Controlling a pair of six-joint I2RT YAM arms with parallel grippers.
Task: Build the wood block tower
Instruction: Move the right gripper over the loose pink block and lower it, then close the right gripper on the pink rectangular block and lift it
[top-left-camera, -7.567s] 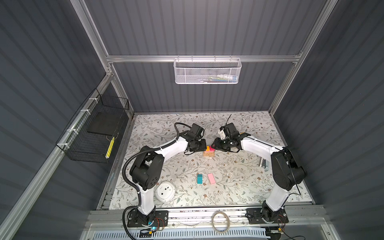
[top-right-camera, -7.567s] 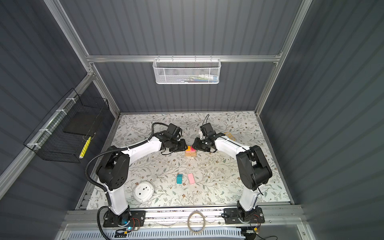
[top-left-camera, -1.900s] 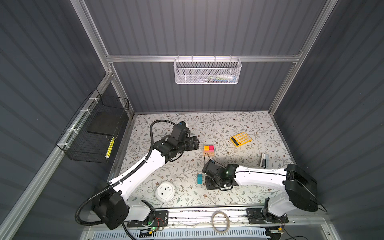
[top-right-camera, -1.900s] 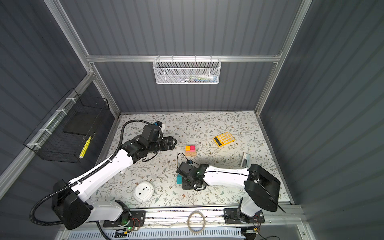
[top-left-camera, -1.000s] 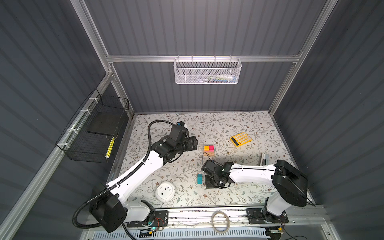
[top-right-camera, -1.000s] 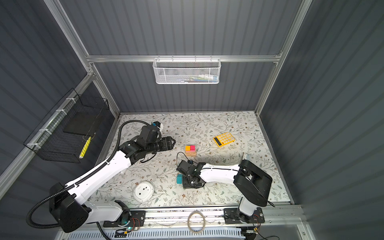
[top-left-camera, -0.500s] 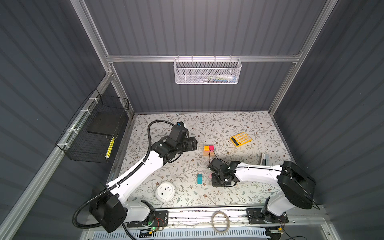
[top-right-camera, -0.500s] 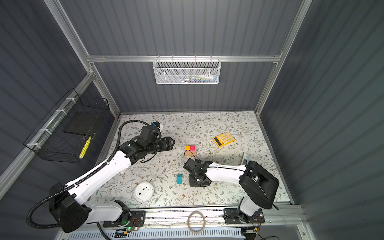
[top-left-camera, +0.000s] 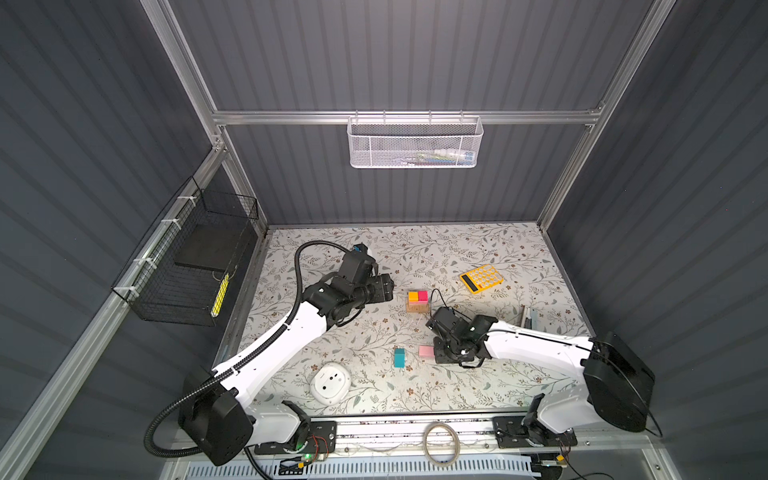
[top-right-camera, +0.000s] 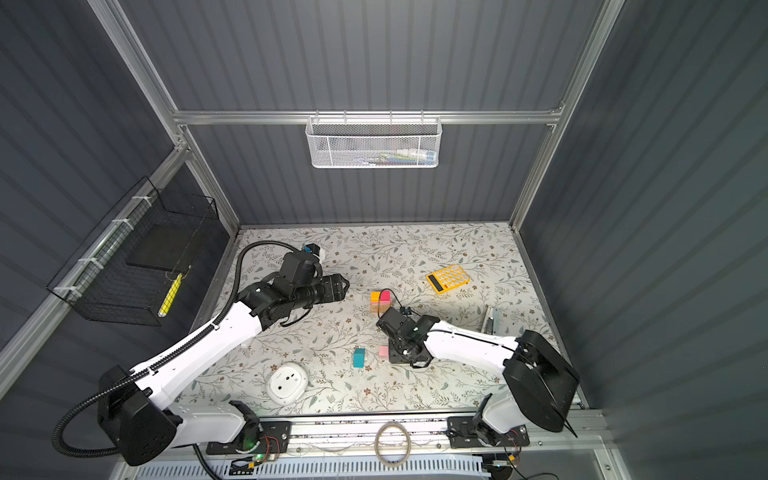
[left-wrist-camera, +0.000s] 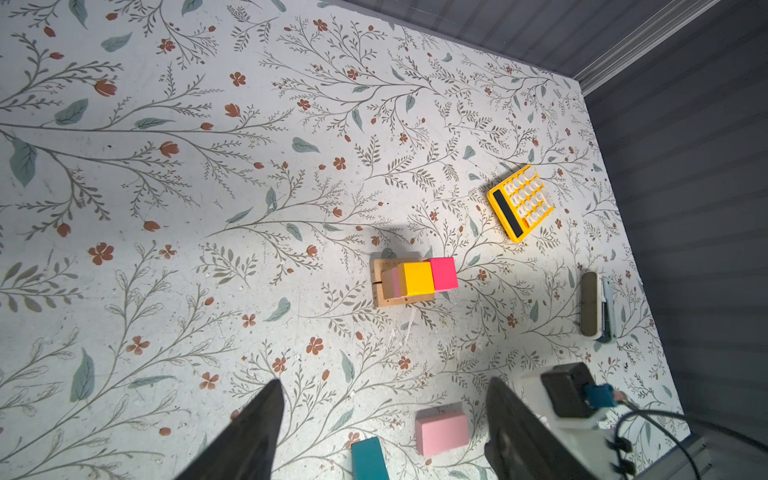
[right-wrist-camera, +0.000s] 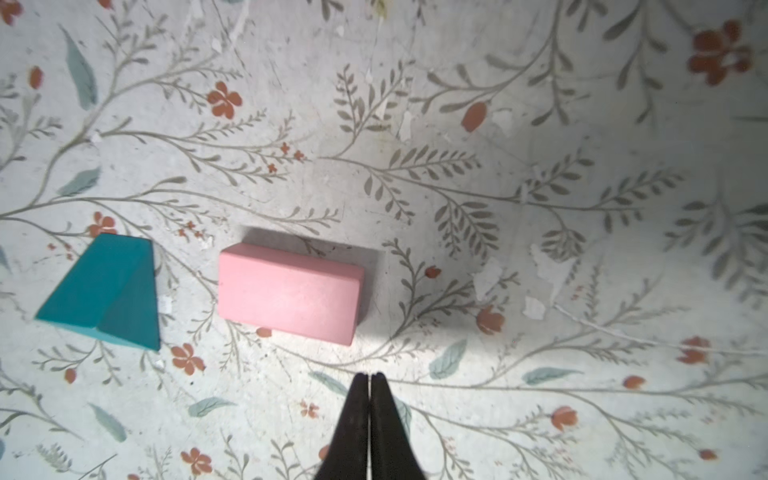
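**Tower (top-left-camera: 417, 301) unfinished**

In both top views I see it standing between my arms. From the left wrist, my left gripper (left-wrist-camera: 384, 382) is spread wide and empty. From the right wrist, my right gripper (right-wrist-camera: 369, 376) is pinched together, holding nothing, just beside the loose pink slab (right-wrist-camera: 291, 293). The teal peaked block (right-wrist-camera: 104, 291) lies near it.

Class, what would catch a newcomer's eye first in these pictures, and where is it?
The bright orange cube and magenta-red cube stand side by side on the tan base at mid-table. Nearer the front, a pink slab and teal peaked block lie loose, beside the shut right claw.
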